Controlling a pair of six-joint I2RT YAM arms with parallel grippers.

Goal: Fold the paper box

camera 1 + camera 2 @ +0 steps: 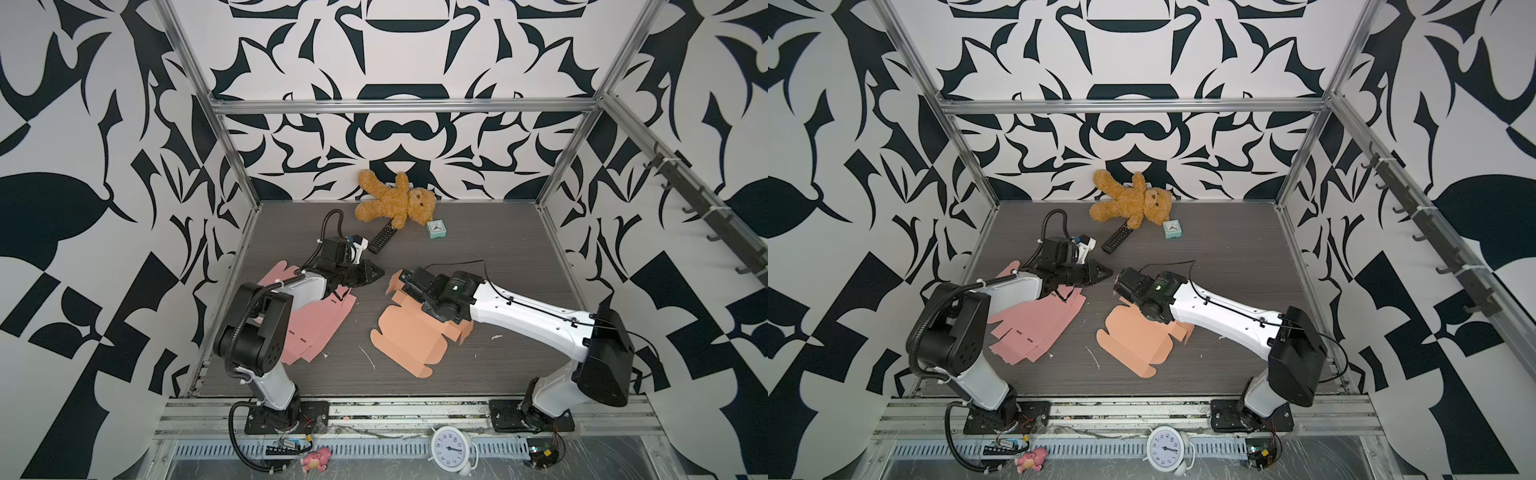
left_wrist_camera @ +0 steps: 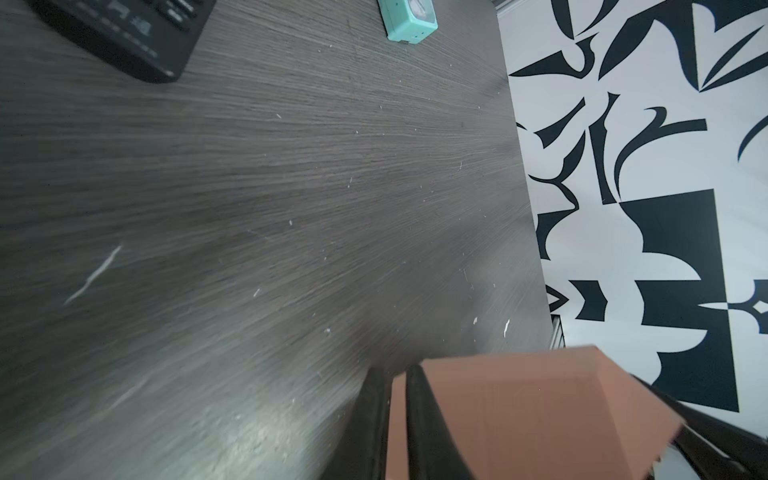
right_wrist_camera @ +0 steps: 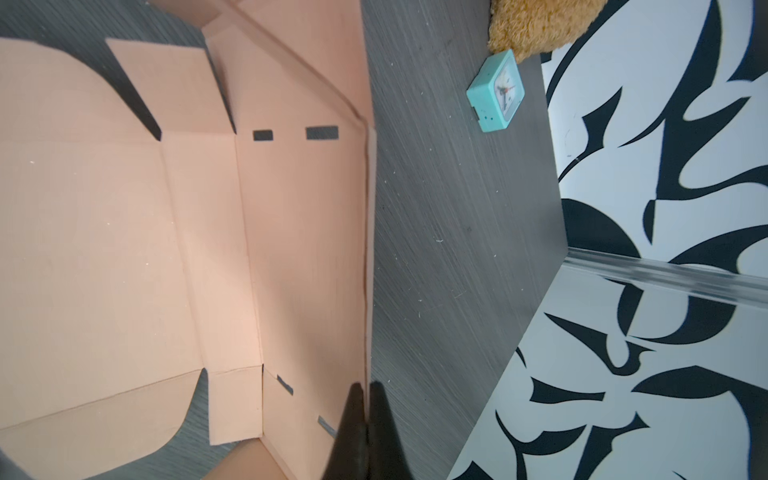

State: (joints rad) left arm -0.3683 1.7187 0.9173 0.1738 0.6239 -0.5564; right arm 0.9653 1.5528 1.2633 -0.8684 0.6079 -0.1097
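- the box [image 1: 409, 332] lay mid-table [image 1: 519, 257], mostly flat, with one wall raised and nothing in it.
- the right gripper [image 3: 366, 387] was clenched on that wall's thin edge.
- the left gripper [image 2: 395, 374] had narrowly parted fingers with orange in the gap; whether it held anything could not be told.
- risk: the pinched edge might slip or crease off its score, dropping the wall.
- risk: the unweighted sheet might slide.
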